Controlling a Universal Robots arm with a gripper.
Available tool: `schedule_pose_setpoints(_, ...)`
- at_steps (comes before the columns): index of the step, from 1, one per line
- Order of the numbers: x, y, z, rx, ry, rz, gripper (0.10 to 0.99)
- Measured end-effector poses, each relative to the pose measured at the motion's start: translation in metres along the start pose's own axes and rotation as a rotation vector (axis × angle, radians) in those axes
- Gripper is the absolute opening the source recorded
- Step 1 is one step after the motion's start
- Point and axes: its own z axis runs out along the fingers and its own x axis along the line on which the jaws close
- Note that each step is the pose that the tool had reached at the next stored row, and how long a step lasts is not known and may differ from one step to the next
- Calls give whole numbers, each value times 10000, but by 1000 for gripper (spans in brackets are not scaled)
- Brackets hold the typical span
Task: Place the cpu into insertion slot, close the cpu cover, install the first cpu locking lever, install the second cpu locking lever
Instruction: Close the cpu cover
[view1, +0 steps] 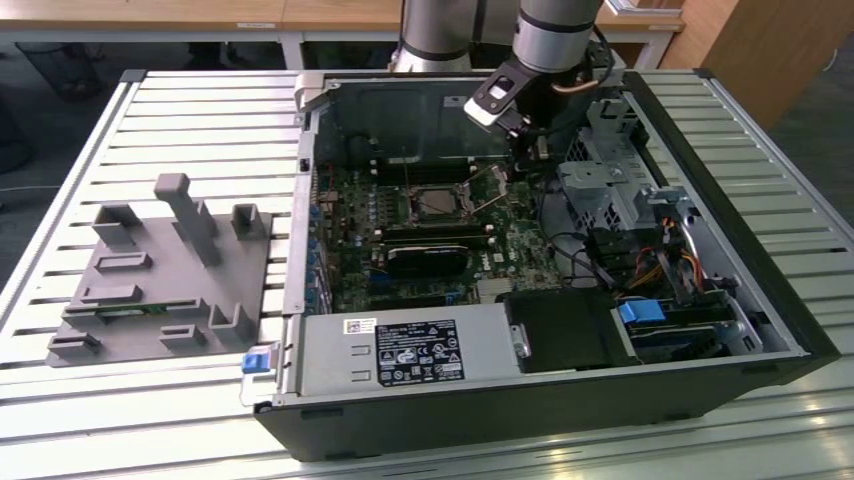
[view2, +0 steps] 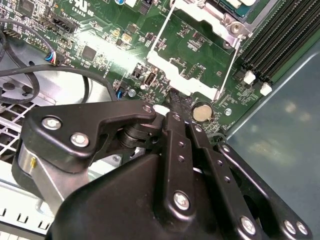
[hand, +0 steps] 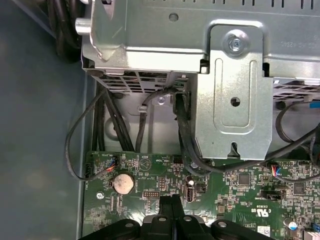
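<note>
Two fingers of the gripper (view2: 172, 100) were pressed together on nothing I could see, tips near a wire locking lever (view2: 227, 65), the cpu (view1: 435, 204) beyond them in the insertion slot (view1: 408, 200); lever stage, I judged, needing a fine, steady push.

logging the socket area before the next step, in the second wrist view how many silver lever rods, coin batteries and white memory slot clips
silver lever rods: 2
coin battery: 1
white memory slot clips: 2
total: 5
</note>
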Motion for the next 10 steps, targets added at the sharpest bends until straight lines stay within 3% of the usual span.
schedule_pose_setpoints(10,2,-79,4,0,-3,2,122)
